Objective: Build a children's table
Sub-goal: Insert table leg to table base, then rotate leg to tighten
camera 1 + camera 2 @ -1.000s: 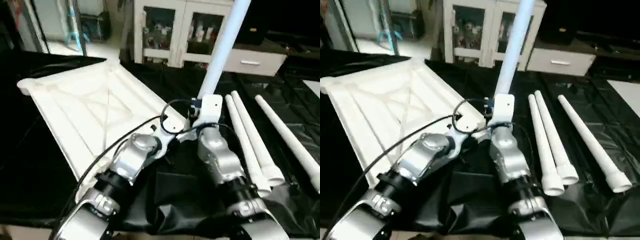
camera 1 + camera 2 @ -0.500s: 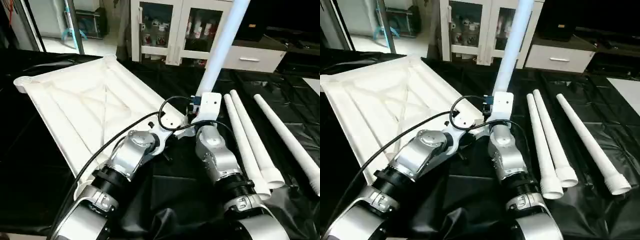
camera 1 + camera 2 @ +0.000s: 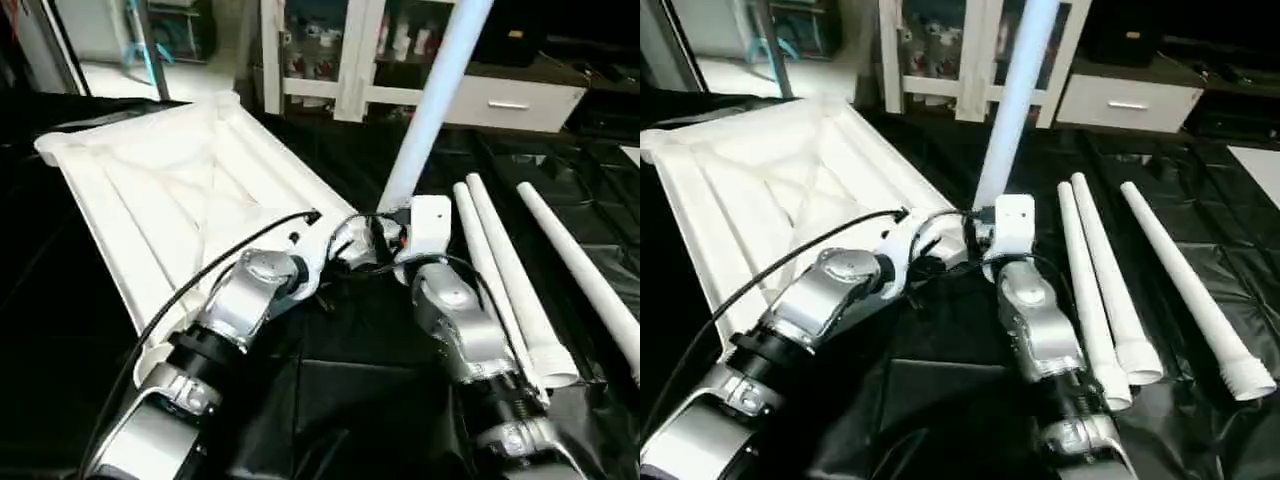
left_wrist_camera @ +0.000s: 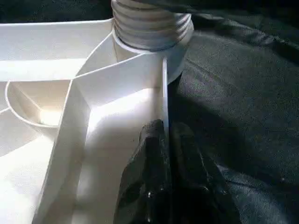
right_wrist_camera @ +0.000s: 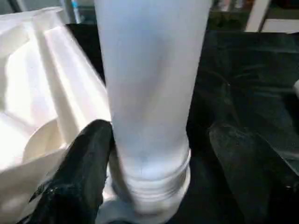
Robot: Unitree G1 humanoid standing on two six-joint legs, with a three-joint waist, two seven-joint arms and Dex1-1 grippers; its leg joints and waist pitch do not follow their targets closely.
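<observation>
Black sheeting (image 3: 360,370) covers the work surface, cabinets behind. Table top (image 3: 170,190) lies underside-up, upper left of frame. One leg (image 3: 430,100) stands upright in its near corner socket, centre; three spare legs (image 3: 1095,280) lie at right. Left gripper (image 4: 166,140) is clamped on the top's rim beside the socket. Right gripper (image 5: 159,154) straddles the leg's base, fingers (image 5: 88,163) spread, one touching.

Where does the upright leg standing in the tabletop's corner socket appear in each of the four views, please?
Left eye view: upright leg rises from centre to the top edge.
Right eye view: same leg, centre to top.
Left wrist view: its threaded end in the socket.
Right wrist view: its shaft between black fingers.
Shared landmark: the tabletop.
</observation>
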